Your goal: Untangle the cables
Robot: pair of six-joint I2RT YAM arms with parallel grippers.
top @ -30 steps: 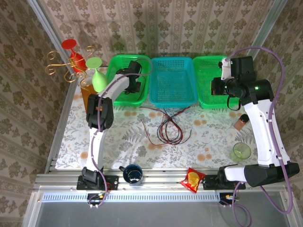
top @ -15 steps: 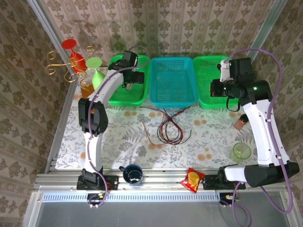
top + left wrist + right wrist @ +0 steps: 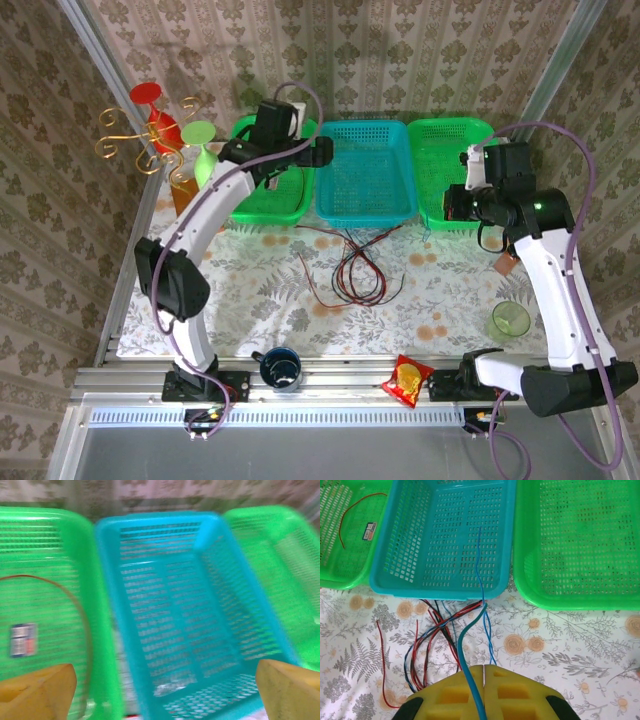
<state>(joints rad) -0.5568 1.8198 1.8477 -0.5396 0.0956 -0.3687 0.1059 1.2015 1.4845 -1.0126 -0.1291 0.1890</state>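
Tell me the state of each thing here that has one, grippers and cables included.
left gripper: jaws open, holding nothing.
right gripper: jaws shut on the blue cable.
blue cable: gripped, running up to the blue basket.
red cable: loose in the left green basket.
other cables: tangled on the table.
mug: upright.

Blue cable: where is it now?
In the right wrist view, the blue cable runs from the shut right claw over the blue basket's near rim, right of the tangled cables.

Damask-patterned wallpaper (image 3: 400, 50) backs a floral-clothed table (image 3: 450, 292).
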